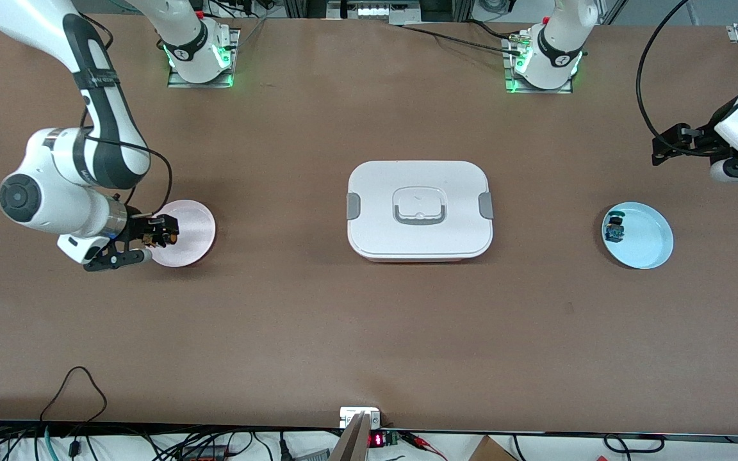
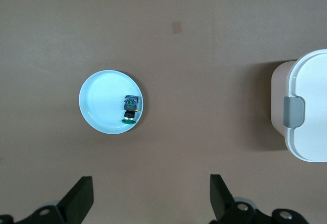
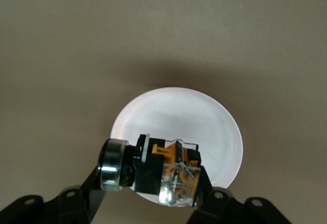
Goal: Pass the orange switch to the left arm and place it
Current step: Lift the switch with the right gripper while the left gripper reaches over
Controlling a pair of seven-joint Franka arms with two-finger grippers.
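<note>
My right gripper [image 1: 161,234] is shut on the orange switch [image 1: 165,236] and holds it over the edge of a pink plate [image 1: 193,221] at the right arm's end of the table. In the right wrist view the switch [image 3: 163,170], with its metal ring, black body and orange parts, sits between the gripper's [image 3: 153,185] jaws above the plate [image 3: 194,117]. My left gripper [image 1: 662,148] is open and empty, up in the air at the left arm's end; in the left wrist view its fingers [image 2: 82,196] stand wide apart. The white box [image 1: 419,208] stands at the table's middle.
A light blue plate [image 1: 647,243] at the left arm's end holds a switch with a blue-green cap [image 1: 614,228]; both show in the left wrist view, the plate [image 2: 102,101] and the switch [image 2: 131,107], beside the box's clip side [image 2: 309,106].
</note>
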